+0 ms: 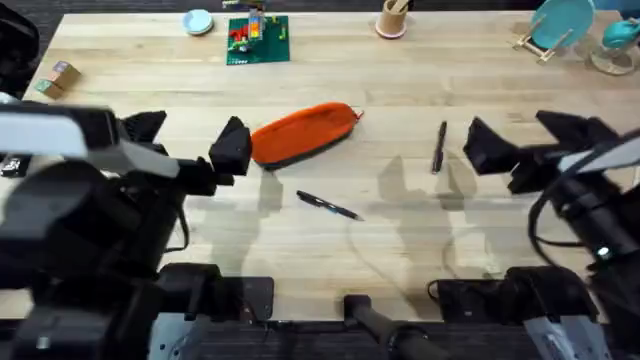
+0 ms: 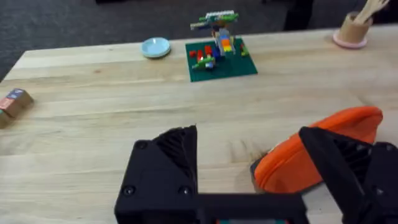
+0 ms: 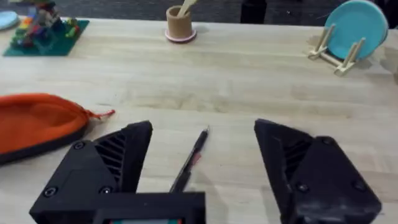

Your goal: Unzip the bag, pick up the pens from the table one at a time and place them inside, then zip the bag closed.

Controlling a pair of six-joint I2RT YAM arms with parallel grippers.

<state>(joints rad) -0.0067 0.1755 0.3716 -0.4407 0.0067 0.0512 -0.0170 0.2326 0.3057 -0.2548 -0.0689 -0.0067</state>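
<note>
While the zipper had not yet been drawn, the left gripper (image 1: 190, 140) was seen with its jaws spread wide and empty, both fingers raised well clear of the bag (image 1: 303, 132), which lay on the table (image 1: 400, 85) with its long axis running left to right and rising slightly toward the pull end. Just in front of the bag, apart from it, one pen (image 1: 329, 205) was laid slantwise. Farther right, the second pen (image 1: 438, 147) was laid nearly fore and aft, and the right gripper (image 1: 515, 140), likewise released and holding nothing, was lined up with it between the fingers in the right wrist view. The left arm was judged nearer the bag, the right nearer that pen. No brand, label or legible writing could be made out.
</note>
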